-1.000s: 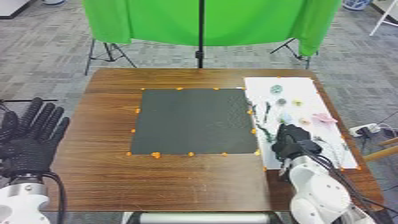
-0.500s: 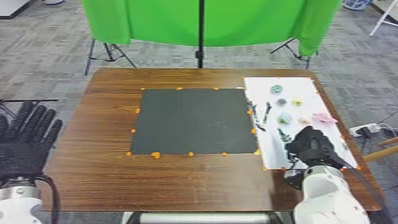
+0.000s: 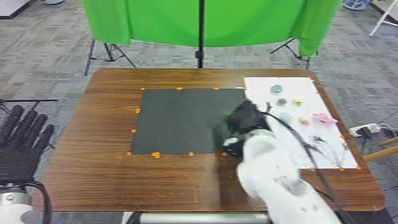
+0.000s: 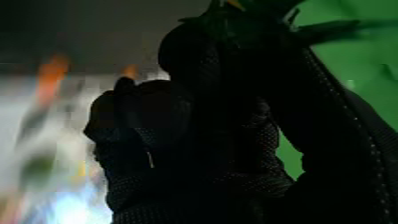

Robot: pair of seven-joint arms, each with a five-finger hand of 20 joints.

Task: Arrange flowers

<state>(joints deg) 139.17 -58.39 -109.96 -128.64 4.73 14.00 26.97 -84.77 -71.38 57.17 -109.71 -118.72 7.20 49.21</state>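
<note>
Fingers of the right hand (image 3: 246,119) are pinching a green sprig (image 4: 333,33), its leaves poking out by their tips. Under them, a black sheet (image 3: 178,120) is lying on the tabletop (image 3: 98,175). To their right, a pink flower (image 3: 324,118) is resting on a white sheet (image 3: 298,85). The left hand (image 3: 18,162) is keeping its fingers straight and spread.

Right hand (image 3: 245,118) blocks right side of black sheet (image 3: 178,120).
</note>
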